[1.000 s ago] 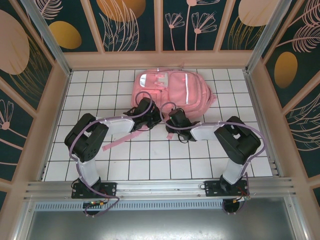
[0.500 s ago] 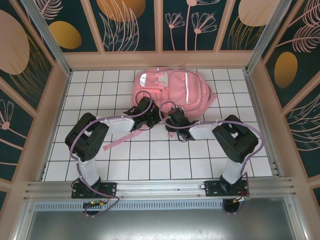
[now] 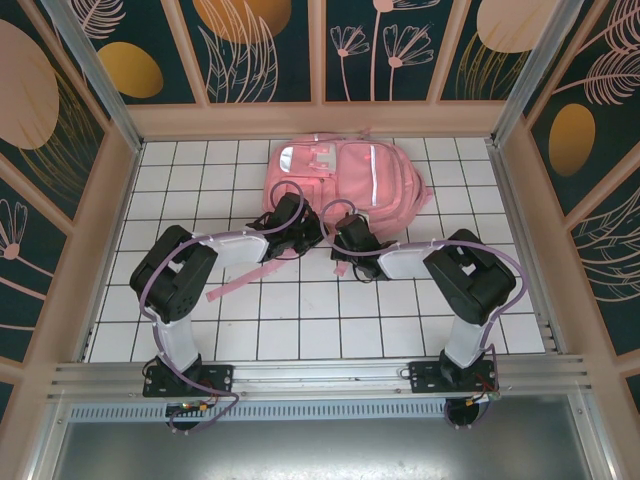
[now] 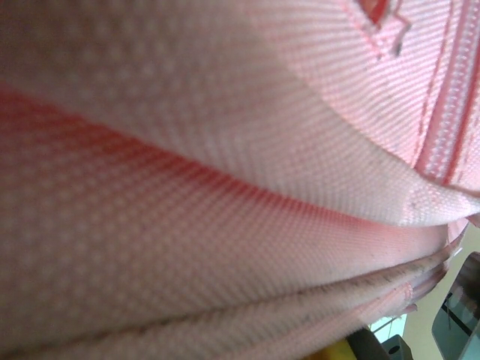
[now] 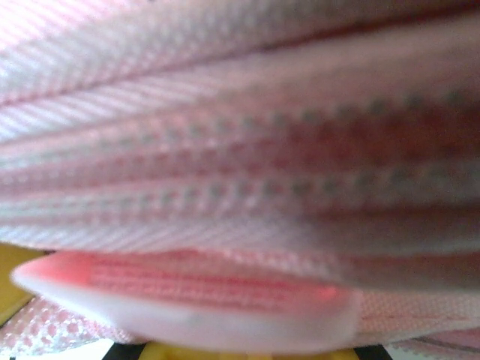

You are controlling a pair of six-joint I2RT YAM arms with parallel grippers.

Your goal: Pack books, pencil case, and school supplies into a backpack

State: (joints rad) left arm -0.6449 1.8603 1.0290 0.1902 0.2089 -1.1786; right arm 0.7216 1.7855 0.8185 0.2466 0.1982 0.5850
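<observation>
Pink backpack [image 3: 340, 175] is lying at the upper centre of the top view on the white tiled table [image 3: 300, 320], with one long strap [image 3: 235, 284] trailing toward the lower left. The left gripper [image 3: 296, 222] is sitting at the bag's near edge with its jaws closed. The right gripper [image 3: 346, 232] is sitting just beside it, also closed. The right one is pinching fabric; whether the left is too cannot be told. Both wrist cameras are showing blurred woven pink cloth at very close range

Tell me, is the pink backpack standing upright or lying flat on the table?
Lying flat. The backpack rests on the table, its shiny stripe facing the overhead camera.
</observation>
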